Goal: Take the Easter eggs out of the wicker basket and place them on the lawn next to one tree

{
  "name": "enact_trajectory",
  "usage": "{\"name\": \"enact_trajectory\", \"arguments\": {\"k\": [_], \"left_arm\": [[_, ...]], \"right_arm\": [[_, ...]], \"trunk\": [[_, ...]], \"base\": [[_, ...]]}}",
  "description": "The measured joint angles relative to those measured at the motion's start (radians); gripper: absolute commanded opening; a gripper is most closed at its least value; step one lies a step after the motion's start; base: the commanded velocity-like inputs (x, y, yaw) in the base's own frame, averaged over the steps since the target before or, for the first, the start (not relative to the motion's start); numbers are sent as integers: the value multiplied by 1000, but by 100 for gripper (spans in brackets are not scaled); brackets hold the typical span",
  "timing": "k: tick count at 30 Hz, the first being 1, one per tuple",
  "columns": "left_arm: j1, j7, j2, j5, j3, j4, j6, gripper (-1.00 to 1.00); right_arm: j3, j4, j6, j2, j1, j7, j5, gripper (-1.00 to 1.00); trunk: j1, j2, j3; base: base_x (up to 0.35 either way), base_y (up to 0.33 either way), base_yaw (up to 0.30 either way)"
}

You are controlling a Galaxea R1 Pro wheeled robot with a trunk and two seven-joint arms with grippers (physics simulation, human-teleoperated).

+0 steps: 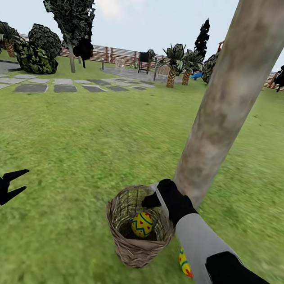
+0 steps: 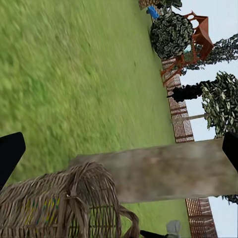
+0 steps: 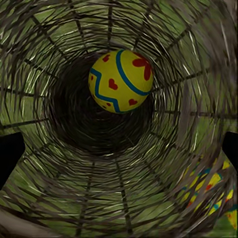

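The wicker basket (image 1: 133,245) stands on the lawn (image 1: 81,151) at the foot of the pale tree trunk (image 1: 233,96). One yellow Easter egg (image 1: 142,224) lies inside it, plain in the right wrist view (image 3: 120,81). A second egg (image 1: 185,262) lies on the grass beside the basket, half hidden by my right arm; its pattern shows through the lattice (image 3: 213,183). My right gripper (image 1: 151,199) is open at the basket's far rim, pointing down into it, fingers (image 3: 10,153) spread wide above the egg. My left gripper (image 1: 15,182) hangs open over grass, left of the basket (image 2: 59,208).
Grey stepping-stone slabs (image 1: 64,85) run across the far left. Dark bushes (image 1: 37,51) and a thin dark tree (image 1: 73,9) stand behind them. A brown slat fence (image 1: 118,55) bounds the garden. Open grass lies left of and in front of the basket.
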Motion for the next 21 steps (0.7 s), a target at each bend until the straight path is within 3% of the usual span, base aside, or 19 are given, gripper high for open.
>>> {"name": "enact_trajectory", "arguments": {"k": [1,4,5,8,12,17,21], "left_arm": [[0,0,0,0,0,-1,0,100],[0,1,0,-2,0,0,0,100],[0,1,0,-2,0,0,0,100],[0,1,0,-2,-2,0,0,100],[0,1,0,-2,-2,0,0,100],[0,1,0,-1,1,-2,0,100],[0,1,1,0,1,0,1,100]], "right_arm": [[-1,21,3,0,-13,-1,-11,100],[-2,56,13,0,-34,-3,-101,100],[-2,61,15,0,-37,-16,-137,100],[-2,65,16,0,-41,-81,-190,100],[-1,61,16,0,-42,-88,-196,100],[-3,62,13,0,-42,-86,-197,100],[-5,65,13,0,-41,-86,-198,100]], "trunk": [[0,0,0],[11,-21,-9],[15,-28,-12],[27,-49,-22],[42,-77,-34],[42,-77,-34],[42,-77,-34]], "base": [[0,0,0],[0,0,0],[0,0,0],[0,0,0],[0,0,0],[18,0,0],[239,0,0]]}}
